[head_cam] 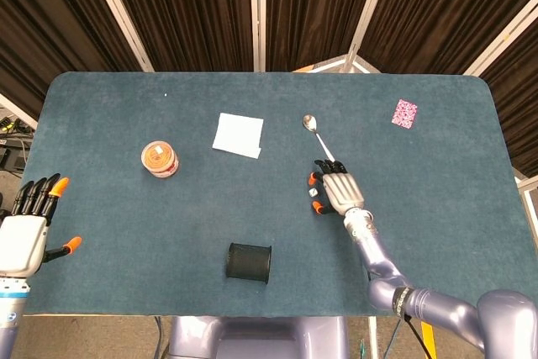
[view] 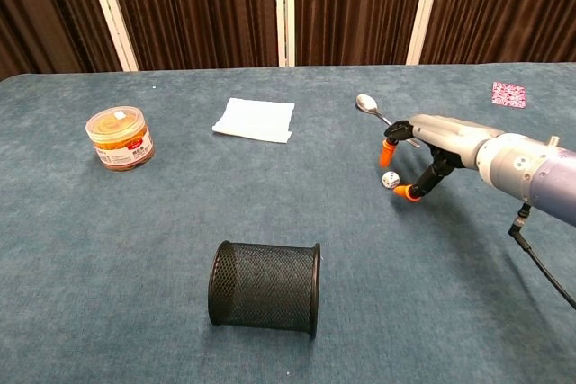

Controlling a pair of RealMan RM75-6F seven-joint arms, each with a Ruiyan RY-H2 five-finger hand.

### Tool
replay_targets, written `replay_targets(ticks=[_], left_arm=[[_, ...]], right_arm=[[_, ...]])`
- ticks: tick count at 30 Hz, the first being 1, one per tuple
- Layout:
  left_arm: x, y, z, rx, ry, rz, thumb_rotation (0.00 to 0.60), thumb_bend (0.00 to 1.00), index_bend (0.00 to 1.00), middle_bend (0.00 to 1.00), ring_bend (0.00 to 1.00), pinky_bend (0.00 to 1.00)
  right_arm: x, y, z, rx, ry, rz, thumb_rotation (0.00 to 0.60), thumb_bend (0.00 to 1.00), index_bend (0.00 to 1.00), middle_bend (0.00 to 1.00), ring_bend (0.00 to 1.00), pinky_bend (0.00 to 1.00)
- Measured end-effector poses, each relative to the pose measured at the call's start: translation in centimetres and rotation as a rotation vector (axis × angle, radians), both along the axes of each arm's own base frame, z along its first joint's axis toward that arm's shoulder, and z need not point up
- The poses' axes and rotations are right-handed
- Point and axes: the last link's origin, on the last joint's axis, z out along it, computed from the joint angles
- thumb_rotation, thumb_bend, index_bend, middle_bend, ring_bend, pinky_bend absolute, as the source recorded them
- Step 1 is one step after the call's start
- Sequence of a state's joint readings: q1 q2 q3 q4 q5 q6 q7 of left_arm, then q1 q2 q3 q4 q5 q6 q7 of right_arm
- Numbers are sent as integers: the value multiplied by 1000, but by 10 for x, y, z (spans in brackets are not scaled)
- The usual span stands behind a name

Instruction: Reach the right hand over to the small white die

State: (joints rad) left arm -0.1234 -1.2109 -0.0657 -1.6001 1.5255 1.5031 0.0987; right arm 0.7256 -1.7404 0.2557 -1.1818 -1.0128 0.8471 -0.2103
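The small white die [head_cam: 312, 193] [view: 391, 181] lies on the blue table [head_cam: 437, 208], just in front of the spoon. My right hand [head_cam: 334, 190] [view: 430, 143] hovers low right beside it, fingers apart, with one orange fingertip above the die and the orange thumb tip just to its near right. Nothing is held, and I cannot tell whether a tip touches the die. My left hand [head_cam: 25, 233] rests open at the table's near left edge, fingers spread; it does not appear in the chest view.
A metal spoon [head_cam: 316, 133] [view: 373, 110] lies partly under my right hand. A black mesh cup [head_cam: 249, 261] [view: 265, 288] lies on its side near the front. An orange-lidded jar [head_cam: 159, 159] [view: 120, 137], a white napkin [head_cam: 238, 134] [view: 256, 120] and a pink card [head_cam: 404, 113] [view: 508, 93] sit further off.
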Motion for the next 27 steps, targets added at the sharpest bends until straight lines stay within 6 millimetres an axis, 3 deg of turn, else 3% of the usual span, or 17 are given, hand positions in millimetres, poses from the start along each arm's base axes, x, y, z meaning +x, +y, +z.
replay_targets(ticks=[11,18,27], left_arm=[[0,1,-2,-5,4,-1,600,43,0,0,0,0],[0,1,-3,-9,5,0,600,43,0,0,0,0],[1,1,-3,-6,5,-3,600,43,0,0,0,0]], right_arm=[[-2,-3,-9,9,0,-4,600,315,461,100,0,0],[-3,-5,-10,4,-7,-9,600,359,555,161,0,0],[11,-3,4,-39,-47,47,600,360,554,164,0,0]])
